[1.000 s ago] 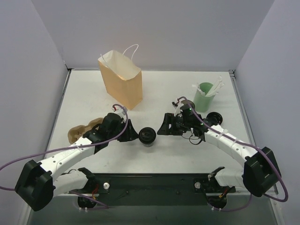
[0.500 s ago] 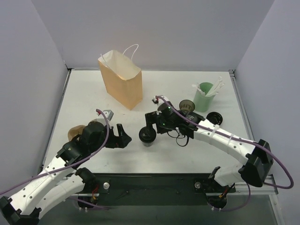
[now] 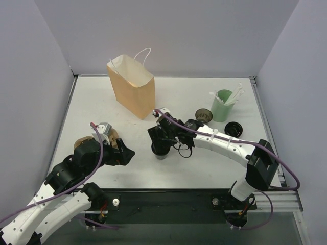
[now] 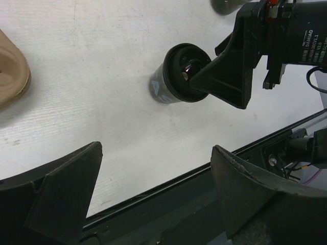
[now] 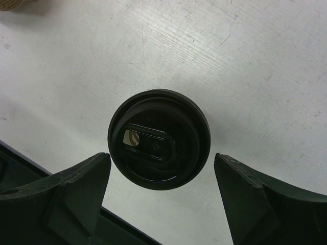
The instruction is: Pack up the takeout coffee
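takeout coffee [image 5: 159, 147] lidded, green cup [image 3: 222, 105] holding white sticks [image 3: 236, 94]

From above, I barely see the coffee cup [image 3: 161, 154] under the right end effector [image 3: 162, 143]; lower left, the left arm [image 3: 76, 168] hides most of the tray [image 3: 80, 142].

The coffee cup [image 3: 161, 152] stands upright on the table [image 3: 214, 168], about mid-width and toward the near edge. The right gripper [image 3: 159, 143] sits directly above it, a finger on either side of the lid. The left gripper [image 3: 124, 153] is to the cup's left, apart from it. The tray [image 3: 80, 143] lies further left, partly under the left arm. The paper bag [image 3: 134, 94] stands behind the cup, slightly to the left. To the far right, an open cup [image 3: 203, 115] stands just left of the cup of sticks [image 3: 223, 104], with a loose lid [image 3: 233, 127] nearer.
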